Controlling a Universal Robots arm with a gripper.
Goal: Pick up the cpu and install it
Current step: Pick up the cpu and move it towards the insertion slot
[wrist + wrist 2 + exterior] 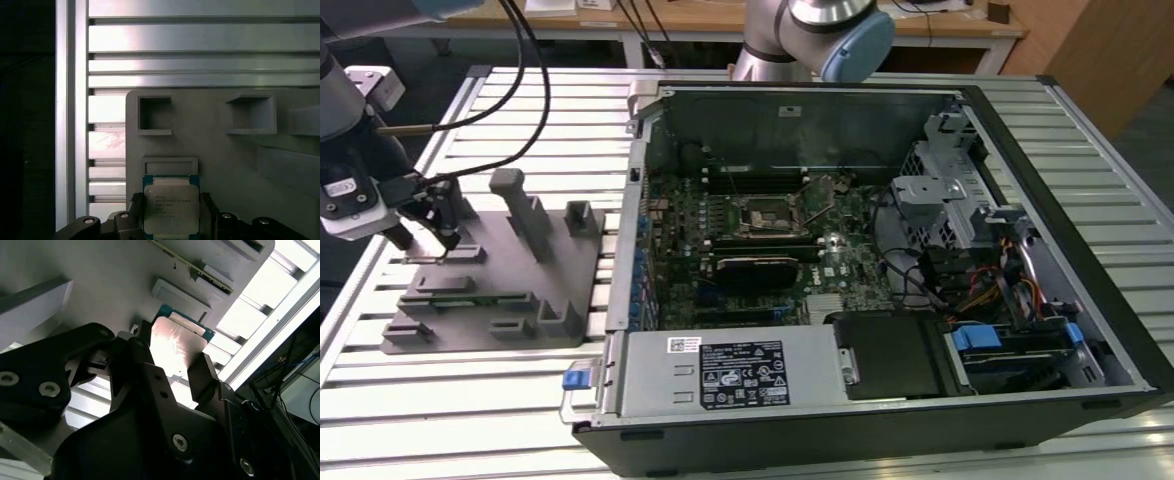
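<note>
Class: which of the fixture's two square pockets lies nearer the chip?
The pocket at the fixture's corner, beside the table slats; the other pocket sits farther from the chip.

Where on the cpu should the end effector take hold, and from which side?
Grip the cpu by two opposite thin side edges, coming straight down from above. It is already held between the fingers, metal lid up; only the edges offer purchase. The end effector sits astride it.
</note>
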